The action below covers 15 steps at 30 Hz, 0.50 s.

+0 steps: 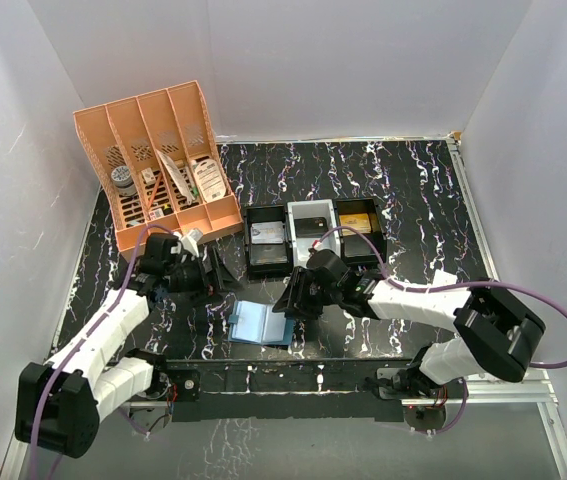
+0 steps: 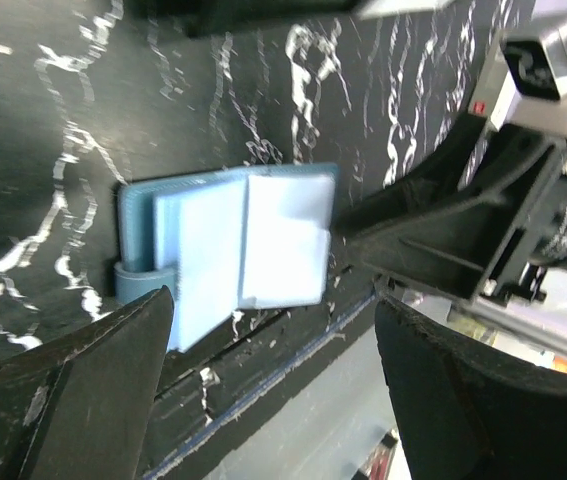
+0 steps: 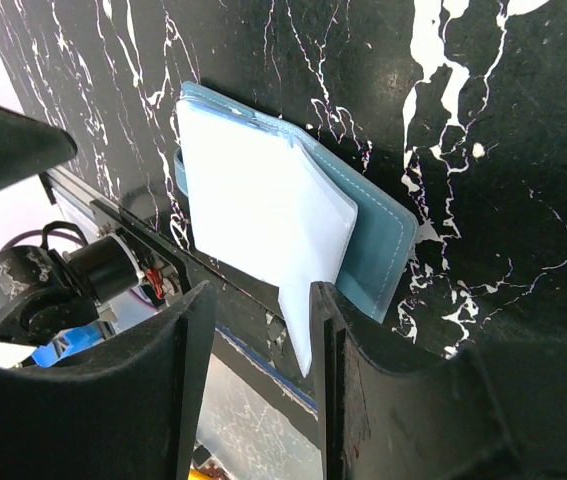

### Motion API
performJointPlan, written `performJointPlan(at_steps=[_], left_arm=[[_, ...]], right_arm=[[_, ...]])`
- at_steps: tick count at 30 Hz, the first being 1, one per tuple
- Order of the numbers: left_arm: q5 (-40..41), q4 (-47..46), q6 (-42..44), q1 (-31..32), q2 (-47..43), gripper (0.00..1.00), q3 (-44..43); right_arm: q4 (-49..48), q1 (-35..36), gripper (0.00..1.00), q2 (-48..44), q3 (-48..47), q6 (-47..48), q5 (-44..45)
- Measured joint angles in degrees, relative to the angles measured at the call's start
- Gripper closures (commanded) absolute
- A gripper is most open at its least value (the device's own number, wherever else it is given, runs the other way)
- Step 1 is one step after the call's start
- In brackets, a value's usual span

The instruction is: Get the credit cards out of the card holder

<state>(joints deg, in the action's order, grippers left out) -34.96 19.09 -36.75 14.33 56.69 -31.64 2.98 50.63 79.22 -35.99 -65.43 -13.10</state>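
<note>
The black table with white marble veins (image 1: 413, 200) carries everything. A peach plastic file rack with four slots (image 1: 158, 165) stands upright beyond the left gripper (image 1: 215, 276), away from the arm bases. A row of three small rectangular trays, black, white and black (image 1: 250, 250), sits just beyond the right gripper (image 1: 289, 300).

The teal-blue soft bifold card holder (image 1: 261, 323) lies opened on the table between the two grippers, touching the right one and a little apart from the left one. Its light blue inside faces up, and one flap (image 3: 263, 190) stands raised.

The left gripper's fingers (image 2: 93, 390) are spread wide with nothing between them. The right gripper's fingers (image 3: 153, 400) stand narrowly apart, with a corner of the raised flap between them. I cannot tell whether they pinch it.
</note>
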Motion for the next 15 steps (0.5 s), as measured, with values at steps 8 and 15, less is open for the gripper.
performJointPlan(at_steps=[8, 15], left_arm=[[5.38, 4.52, -1.57, 10.51, 2.03, 0.18, -3.23], [11.78, 8.81, -1.66, 12.96, 4.7, 0.24, -4.68]], right_arm=[[0.2, 0.0, 0.57, -0.07, 0.13, -0.52, 0.17], [3.37, 0.0, 0.57, -4.72, 0.11, 0.28, 1.92]])
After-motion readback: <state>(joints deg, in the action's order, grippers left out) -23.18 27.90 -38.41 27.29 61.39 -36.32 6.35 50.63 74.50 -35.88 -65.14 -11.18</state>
